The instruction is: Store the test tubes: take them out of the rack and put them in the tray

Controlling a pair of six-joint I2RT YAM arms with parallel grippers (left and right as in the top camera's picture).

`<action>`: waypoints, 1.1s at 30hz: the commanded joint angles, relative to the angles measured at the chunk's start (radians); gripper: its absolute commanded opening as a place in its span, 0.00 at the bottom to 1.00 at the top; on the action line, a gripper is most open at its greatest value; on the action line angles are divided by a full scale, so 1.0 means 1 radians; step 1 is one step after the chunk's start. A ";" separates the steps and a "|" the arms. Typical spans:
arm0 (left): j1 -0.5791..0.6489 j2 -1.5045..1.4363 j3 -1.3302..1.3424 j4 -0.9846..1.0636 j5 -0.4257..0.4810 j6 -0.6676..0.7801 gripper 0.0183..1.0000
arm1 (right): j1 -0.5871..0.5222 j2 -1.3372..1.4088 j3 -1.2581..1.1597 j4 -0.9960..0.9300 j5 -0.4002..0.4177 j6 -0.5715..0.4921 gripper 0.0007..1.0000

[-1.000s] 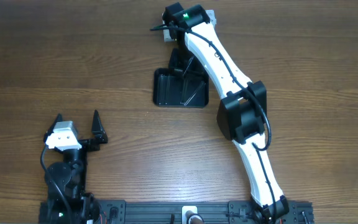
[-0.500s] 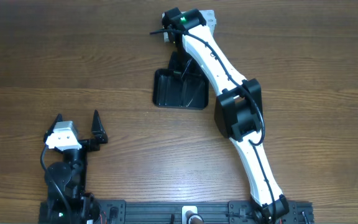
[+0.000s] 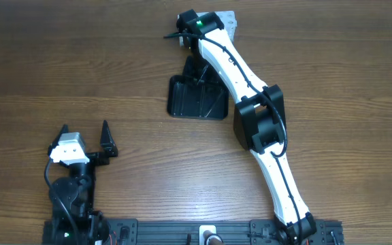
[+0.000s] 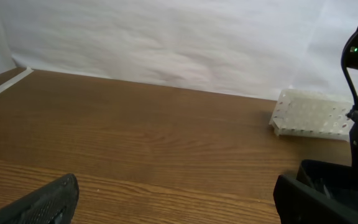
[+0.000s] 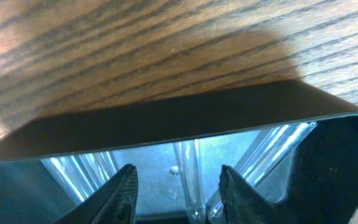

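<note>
The black tray (image 3: pixel 196 99) lies at the table's middle back, with clear test tubes (image 5: pixel 188 165) lying on its floor. My right gripper (image 5: pixel 179 193) hangs just above the tray's (image 5: pixel 166 121) inside, open; one tube lies between its fingers (image 5: pixel 124 193), which stand wider than the tube. From above, the right gripper (image 3: pixel 197 68) is at the tray's far end. The white rack (image 3: pixel 229 19) stands behind the tray, partly hidden by the right arm; its holes look empty in the left wrist view (image 4: pixel 309 112). My left gripper (image 3: pixel 87 139) rests open at the front left, holding nothing.
Bare wooden table surrounds the tray on all sides. A white backdrop (image 4: pixel 166 43) rises behind the table's far edge. The right arm (image 3: pixel 250 102) stretches diagonally from the front right across to the tray.
The right arm has moved slightly down over the tray. The left arm has not moved.
</note>
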 commanded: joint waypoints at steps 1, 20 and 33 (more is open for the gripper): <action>0.006 -0.008 -0.004 0.000 0.005 0.018 1.00 | -0.002 -0.019 0.044 -0.012 -0.063 -0.052 0.59; 0.006 -0.008 -0.004 0.000 0.005 0.018 1.00 | -0.066 -0.472 0.151 -0.219 0.205 -0.555 0.99; 0.006 -0.008 -0.004 0.000 0.005 0.018 1.00 | -0.146 -1.001 -0.290 -0.218 0.201 -0.555 0.99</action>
